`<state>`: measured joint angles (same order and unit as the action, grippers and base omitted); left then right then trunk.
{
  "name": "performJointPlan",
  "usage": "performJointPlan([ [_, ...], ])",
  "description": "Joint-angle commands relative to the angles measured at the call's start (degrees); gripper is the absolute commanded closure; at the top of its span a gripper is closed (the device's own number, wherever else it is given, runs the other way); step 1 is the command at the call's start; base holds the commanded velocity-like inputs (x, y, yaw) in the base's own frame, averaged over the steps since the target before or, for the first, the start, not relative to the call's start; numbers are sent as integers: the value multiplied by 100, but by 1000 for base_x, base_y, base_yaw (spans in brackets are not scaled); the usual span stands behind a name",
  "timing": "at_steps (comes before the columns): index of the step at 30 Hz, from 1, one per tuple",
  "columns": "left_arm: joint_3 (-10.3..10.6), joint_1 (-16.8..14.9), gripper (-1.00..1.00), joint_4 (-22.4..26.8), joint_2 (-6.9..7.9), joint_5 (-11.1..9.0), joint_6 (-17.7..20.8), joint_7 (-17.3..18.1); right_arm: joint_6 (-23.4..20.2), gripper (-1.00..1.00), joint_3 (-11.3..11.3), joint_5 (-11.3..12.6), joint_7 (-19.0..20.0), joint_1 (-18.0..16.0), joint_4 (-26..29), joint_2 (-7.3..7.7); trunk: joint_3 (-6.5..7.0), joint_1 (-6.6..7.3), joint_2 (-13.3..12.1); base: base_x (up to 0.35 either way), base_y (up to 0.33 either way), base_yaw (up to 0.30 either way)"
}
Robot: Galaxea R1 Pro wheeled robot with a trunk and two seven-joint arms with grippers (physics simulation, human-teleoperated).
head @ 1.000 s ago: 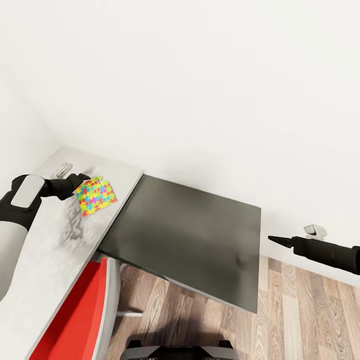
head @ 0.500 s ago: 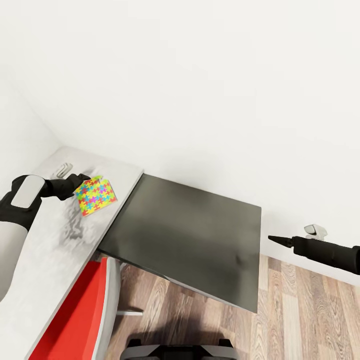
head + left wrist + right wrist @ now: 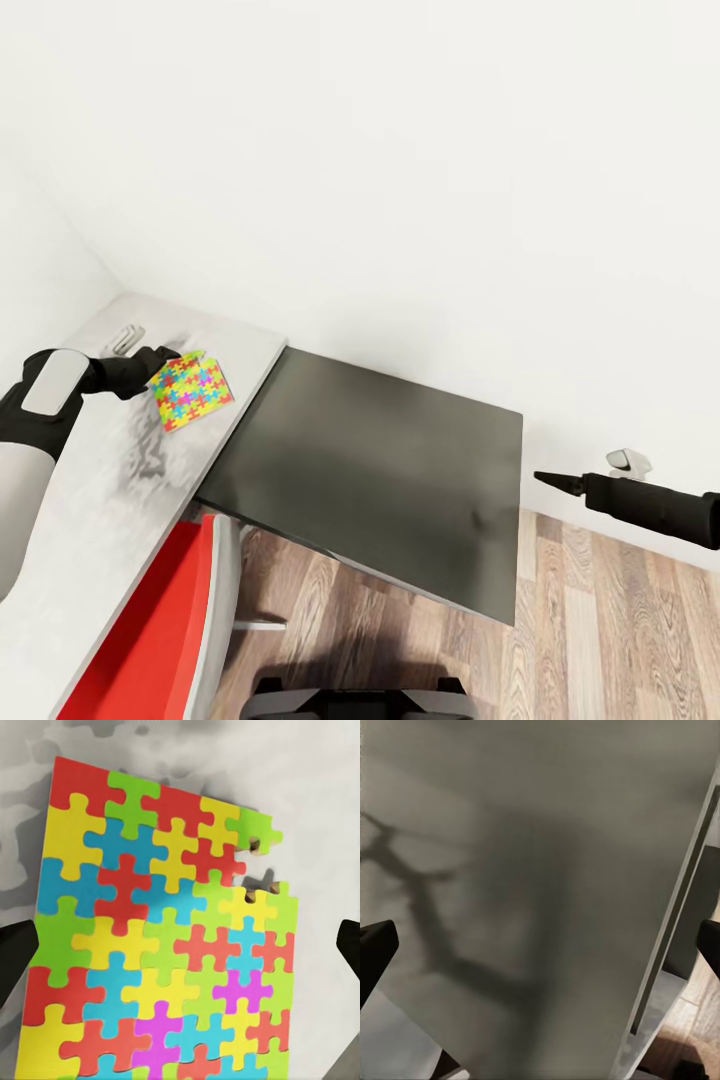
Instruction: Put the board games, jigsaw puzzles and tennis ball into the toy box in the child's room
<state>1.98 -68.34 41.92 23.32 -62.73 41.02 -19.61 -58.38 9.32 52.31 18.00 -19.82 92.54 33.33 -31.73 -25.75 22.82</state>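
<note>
One jigsaw puzzle lies flat on the pale grey table near its far end, a thin sheet of yellow, red, green, blue and pink pieces. In the left wrist view the jigsaw puzzle has a small gap at one edge. My left gripper hovers at the puzzle's left corner; it is open, a dark fingertip at either side and nothing held. My right gripper hangs open over the wood floor, right of the dark side table, facing its top.
A red chair is tucked under the table's near edge. A small pale grey fitting is part of my left wrist. White walls close off the back and left. A small white fitting is part of my right wrist.
</note>
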Motion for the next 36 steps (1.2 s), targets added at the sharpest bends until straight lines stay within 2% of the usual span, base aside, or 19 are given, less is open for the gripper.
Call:
performJointPlan([
  [1, 19, -11, -100, 7, 6, -53, 3, -52, -24, -100, 0, -54, 63, -5, 1, -7, -13, -3, 10, 0, 0, 0],
  [5, 17, -29, -100, 8, 6, -28, 3, -52, -24, -100, -20, -54, 69, -5, 1, -19, -35, -3, 10, 0, 0, 0],
  [18, 2, -226, -100, 60, 30, 251, 4, -62, -25, -100, -48, -54, 79, -5, 1, -36, -143, -3, 10, 0, 0, 0],
  [36, 9, -306, -100, 78, 99, 308, 6, -68, -25, -100, -47, -54, 80, -5, 1, -44, -309, -3, 10, 0, 0, 0],
])
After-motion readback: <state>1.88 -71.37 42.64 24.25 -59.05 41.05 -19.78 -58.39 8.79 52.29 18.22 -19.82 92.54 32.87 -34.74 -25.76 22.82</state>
